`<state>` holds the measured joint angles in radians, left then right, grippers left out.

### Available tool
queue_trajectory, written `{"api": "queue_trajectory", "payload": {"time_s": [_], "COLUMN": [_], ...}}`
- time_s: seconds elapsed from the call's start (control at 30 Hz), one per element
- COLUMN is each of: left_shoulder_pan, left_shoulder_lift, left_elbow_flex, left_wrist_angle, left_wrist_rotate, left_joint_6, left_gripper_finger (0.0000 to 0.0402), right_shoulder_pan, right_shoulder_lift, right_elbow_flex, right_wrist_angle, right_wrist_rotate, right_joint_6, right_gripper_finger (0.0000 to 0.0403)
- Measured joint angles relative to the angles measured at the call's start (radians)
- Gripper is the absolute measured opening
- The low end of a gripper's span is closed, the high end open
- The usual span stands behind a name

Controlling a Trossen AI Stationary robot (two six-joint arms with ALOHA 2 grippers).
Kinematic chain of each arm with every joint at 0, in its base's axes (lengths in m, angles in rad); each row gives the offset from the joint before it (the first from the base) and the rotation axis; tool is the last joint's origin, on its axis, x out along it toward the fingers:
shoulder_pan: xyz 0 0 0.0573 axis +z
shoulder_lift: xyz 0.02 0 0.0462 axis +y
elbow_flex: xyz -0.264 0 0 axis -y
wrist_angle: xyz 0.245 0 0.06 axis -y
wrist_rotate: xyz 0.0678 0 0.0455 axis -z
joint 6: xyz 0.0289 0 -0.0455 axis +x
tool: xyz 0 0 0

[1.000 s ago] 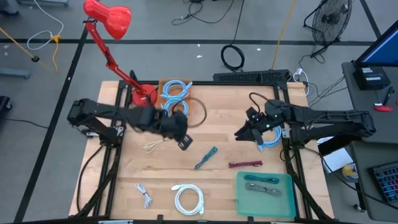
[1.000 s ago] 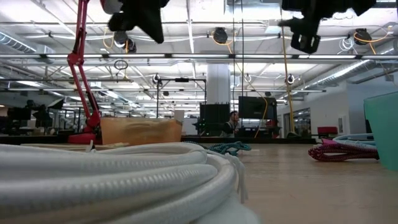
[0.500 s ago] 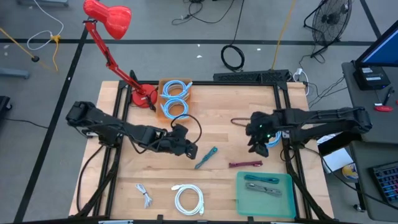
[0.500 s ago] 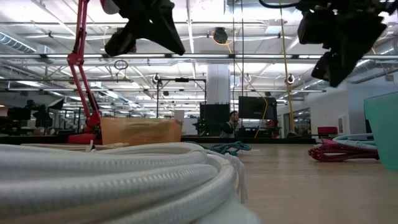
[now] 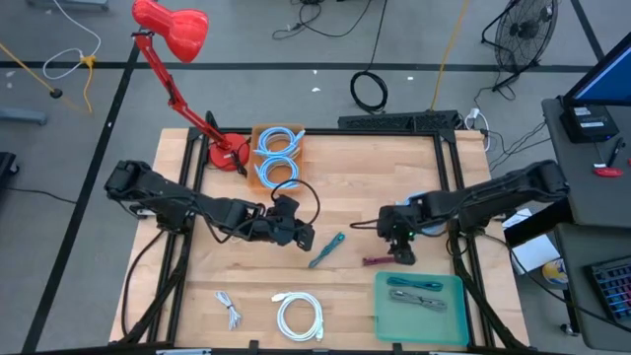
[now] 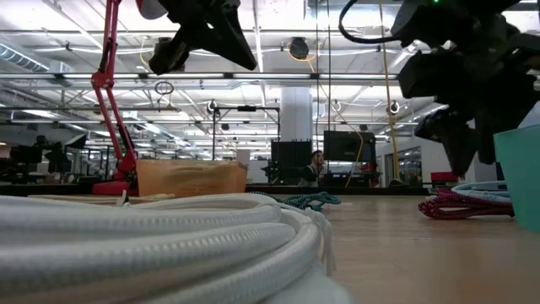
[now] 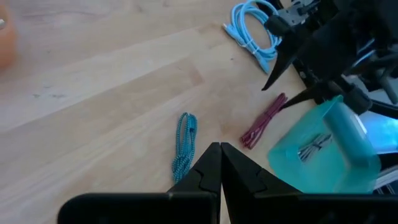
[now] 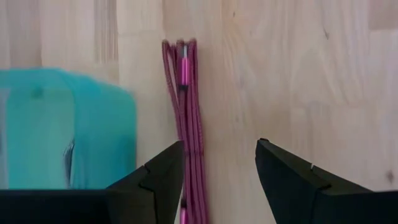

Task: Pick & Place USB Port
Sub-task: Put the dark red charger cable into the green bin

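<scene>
the right claw [image 5: 402, 252] hangs low over the worktop [image 5: 355, 187], w/ its fingers [image 8: 155, 180] spread apart, right above the magenta usb cable [image 5: 388, 260]. in the right wrist view the cable [image 8: 188, 118] lies straight btw the two fingers, not pinched. the teal tray [image 5: 419, 309] is just beside the cable, w/ one teal and one grey cable [image 5: 414, 292] in it. the left claw [image 5: 301, 239] is near the worktop centre, fingers [image 7: 208, 168] pressed together and holding nothing, close to the teal braided cable [image 5: 326, 249]. a white coiled cable [image 5: 299, 317] lies at the front edge. blue cables [image 5: 277, 155] sit in a box at the back, next to the red lamp [image 5: 173, 28].
</scene>
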<state>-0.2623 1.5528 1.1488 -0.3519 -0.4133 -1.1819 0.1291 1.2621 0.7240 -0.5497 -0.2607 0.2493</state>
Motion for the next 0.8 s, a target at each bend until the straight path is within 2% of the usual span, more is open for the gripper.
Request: {"api": "queue_trajectory", "payload": {"time_s": [0.33,0.53,0.8], "left_shoulder_pan": [-0.003,-0.012,-0.020], "left_shoulder_lift": [0.000,0.000,0.000], "left_elbow_flex": [0.000,0.000,0.000], "left_wrist_angle": [-0.004,-0.014,-0.019], "left_wrist_rotate": [0.001,0.020,0.021], "left_joint_6": [-0.008,-0.007,-0.005], "left_gripper_finger": [0.0010,0.0010,0.0010], "right_shoulder_pan": [0.013,0.083,0.159], "right_shoulder_lift": [0.086,0.095,0.095], "right_elbow_flex": [-0.002,-0.003,-0.047], "right_wrist_angle": [0.048,0.054,0.146], "right_wrist_rotate": [-0.005,-0.045,0.125], "right_joint_6": [-0.005,0.042,0.066], "right_gripper_finger": [0.0190,0.0190,0.0187]}}
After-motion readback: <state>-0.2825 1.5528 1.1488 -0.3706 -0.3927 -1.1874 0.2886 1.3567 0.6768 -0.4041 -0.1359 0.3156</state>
